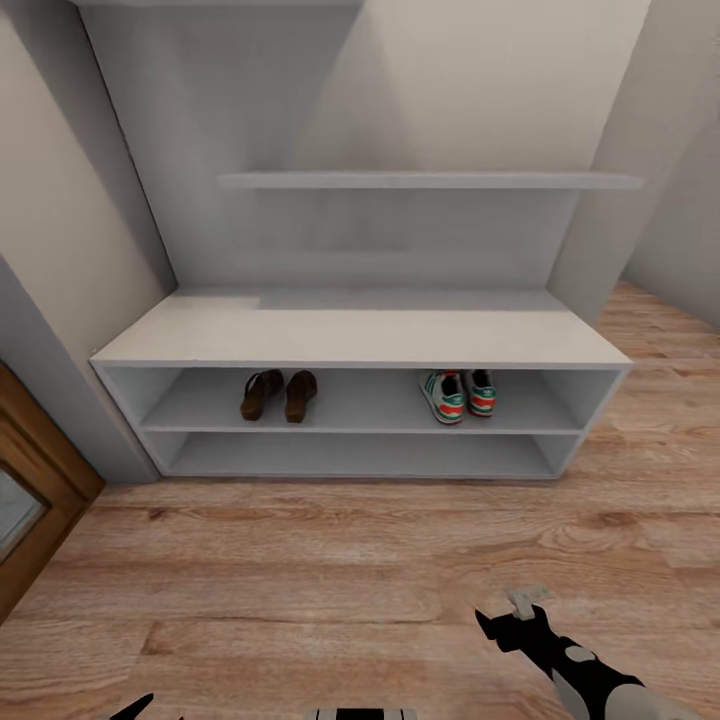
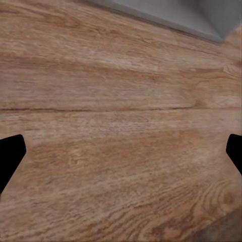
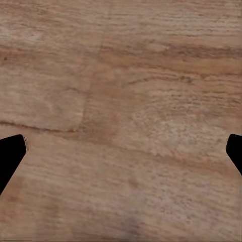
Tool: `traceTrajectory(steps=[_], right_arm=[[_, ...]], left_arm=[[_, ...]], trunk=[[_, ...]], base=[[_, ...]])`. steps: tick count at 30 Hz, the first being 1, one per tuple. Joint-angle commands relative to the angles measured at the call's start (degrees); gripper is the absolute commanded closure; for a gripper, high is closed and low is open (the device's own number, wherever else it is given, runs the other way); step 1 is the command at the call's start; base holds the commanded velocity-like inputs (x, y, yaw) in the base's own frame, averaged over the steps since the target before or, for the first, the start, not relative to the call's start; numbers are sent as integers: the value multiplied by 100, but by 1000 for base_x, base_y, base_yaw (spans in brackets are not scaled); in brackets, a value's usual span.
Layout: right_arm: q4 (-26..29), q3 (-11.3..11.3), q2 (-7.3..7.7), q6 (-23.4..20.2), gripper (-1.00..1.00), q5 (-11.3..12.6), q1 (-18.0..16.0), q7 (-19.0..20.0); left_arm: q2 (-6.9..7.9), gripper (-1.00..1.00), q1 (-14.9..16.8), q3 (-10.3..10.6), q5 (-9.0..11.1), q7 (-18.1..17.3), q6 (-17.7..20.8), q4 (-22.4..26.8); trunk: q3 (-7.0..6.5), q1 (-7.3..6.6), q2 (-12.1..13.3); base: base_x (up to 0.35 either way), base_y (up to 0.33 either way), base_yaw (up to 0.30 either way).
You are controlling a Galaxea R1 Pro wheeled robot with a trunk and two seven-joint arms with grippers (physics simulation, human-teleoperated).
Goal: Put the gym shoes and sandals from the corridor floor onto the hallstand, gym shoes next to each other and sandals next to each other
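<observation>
Hallstand, wide and pale grey, stands on light brown wood-plank floor. Its upper open shelf holds dark brown sandals left, cream-white green-striped gym shoes right. Both black claws, left claw and right claw, gape wide, empty.

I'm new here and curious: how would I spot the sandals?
Find the pale grey hallstand against the wall. On the upper of its two low open shelves, toward the left, sit the sandals: dark brown and open-strapped, unlike the white, green-striped gym shoes farther right.
</observation>
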State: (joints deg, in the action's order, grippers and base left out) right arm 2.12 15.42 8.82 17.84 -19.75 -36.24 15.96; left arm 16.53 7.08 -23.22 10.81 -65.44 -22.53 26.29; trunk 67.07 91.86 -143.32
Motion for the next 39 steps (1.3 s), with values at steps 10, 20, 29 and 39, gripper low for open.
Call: traceTrajectory(steps=[10,20,29,39], right_arm=[[0,49,65,267,-100,-40,174,227],[1,49,73,317,-100,-53,204,449],[-12,49,70,317,-100,-54,205,444],[1,58,185,628,-100,-38,608,395]], left_arm=[[0,-100,4,-10,-6,-6,-23,-10],[-17,-100,4,-3,-26,260,-31,-10],[-11,-100,4,-6,-27,308,-27,-17],[-5,-100,4,-9,-27,724,-26,-19]], trunk=[[-205,-88,134],[-384,-307,535],[-550,-505,896],[-736,-724,1297]], base=[[0,0,0],[0,0,0],[0,0,0],[0,0,0]])
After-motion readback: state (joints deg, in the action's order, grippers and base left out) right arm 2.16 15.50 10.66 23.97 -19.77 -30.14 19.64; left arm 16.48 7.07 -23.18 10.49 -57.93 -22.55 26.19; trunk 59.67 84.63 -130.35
